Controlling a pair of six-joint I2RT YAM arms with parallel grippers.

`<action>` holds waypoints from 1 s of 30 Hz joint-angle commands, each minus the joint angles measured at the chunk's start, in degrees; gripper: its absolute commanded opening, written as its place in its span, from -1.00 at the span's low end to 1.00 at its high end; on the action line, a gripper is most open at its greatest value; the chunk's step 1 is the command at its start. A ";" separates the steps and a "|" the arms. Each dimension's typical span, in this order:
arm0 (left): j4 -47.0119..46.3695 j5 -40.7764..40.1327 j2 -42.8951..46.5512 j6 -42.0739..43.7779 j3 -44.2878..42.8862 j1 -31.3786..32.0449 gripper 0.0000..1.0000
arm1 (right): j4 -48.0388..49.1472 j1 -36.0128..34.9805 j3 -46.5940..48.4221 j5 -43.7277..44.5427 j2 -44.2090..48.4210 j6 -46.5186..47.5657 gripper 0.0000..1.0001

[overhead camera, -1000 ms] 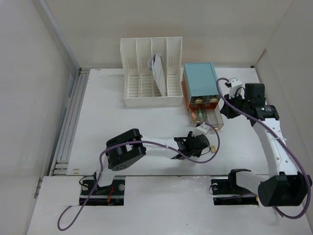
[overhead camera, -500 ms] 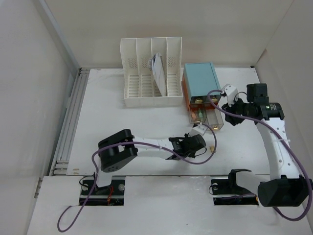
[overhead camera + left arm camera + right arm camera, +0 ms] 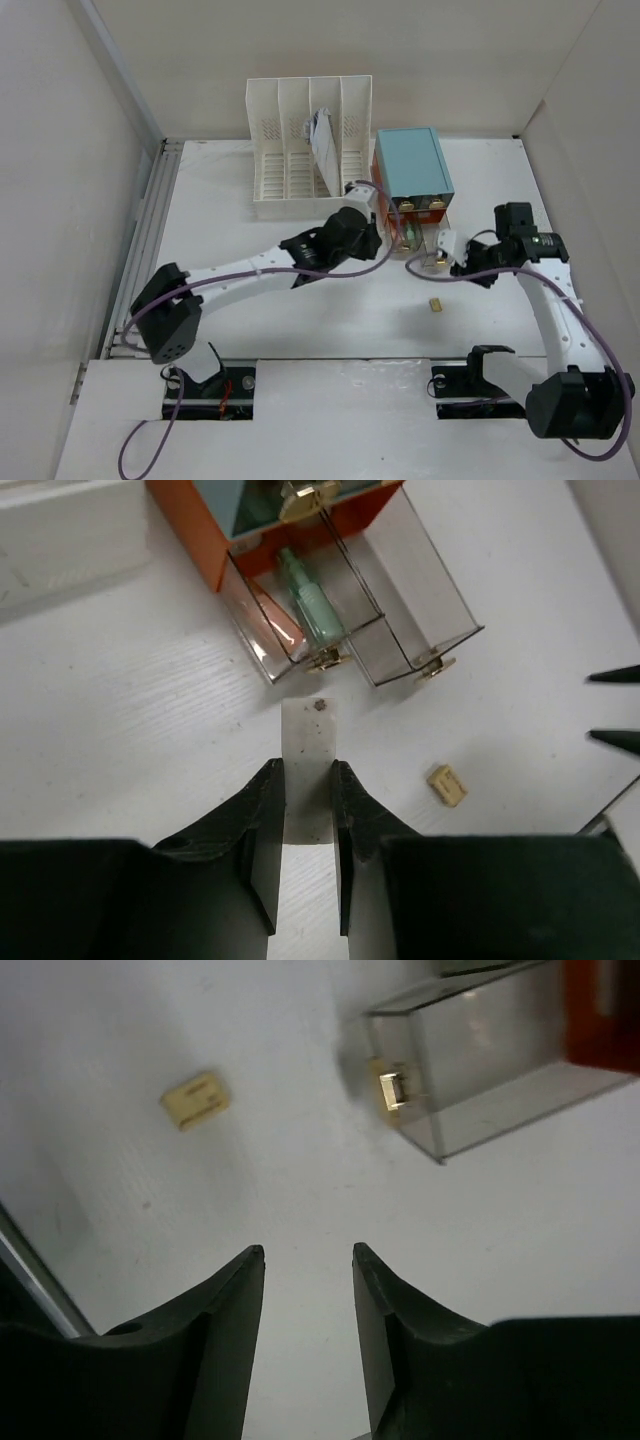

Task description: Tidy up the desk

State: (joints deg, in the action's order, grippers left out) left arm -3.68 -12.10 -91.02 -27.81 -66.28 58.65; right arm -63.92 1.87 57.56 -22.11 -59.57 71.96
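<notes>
Two arms at a white bench, drawers pulled out

Top view: the white bench (image 3: 240,225) carries a slotted file rack (image 3: 310,150) at the back, with a teal drawer box (image 3: 412,165) just beside it. A small tan block (image 3: 436,303) lies apart in front.

Left wrist view: the left jaws are clenched on a thin pale strip (image 3: 307,750). Beyond it, one clear drawer (image 3: 262,630) holds a green bottle (image 3: 308,605).

Right wrist view: the right jaws are released, with bare bench between them, near a second clear drawer (image 3: 470,1060).
</notes>
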 commanded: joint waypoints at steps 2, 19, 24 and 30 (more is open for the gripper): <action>-4.05 6.73 12.34 -5.93 8.78 -5.12 -1.00 | -4.64 0.24 -8.24 -0.38 1.39 30.40 0.01; -0.80 8.49 30.29 -5.94 21.45 -6.18 -1.00 | 3.10 -11.27 -10.19 -5.93 -14.69 28.24 0.35; -1.33 9.02 31.35 -5.94 21.98 -6.18 -1.00 | 5.99 -14.87 -12.56 -4.00 -14.08 24.64 0.32; -1.33 9.02 32.40 -5.94 22.51 -6.18 -1.00 | 7.23 -15.40 -13.09 -1.55 -14.08 21.12 0.27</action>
State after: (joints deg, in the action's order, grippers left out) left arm -2.76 -3.53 -60.88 -33.52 -43.99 52.40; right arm -58.46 -12.84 44.53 -24.84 -74.30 95.66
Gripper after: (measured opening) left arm 0.168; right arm 0.639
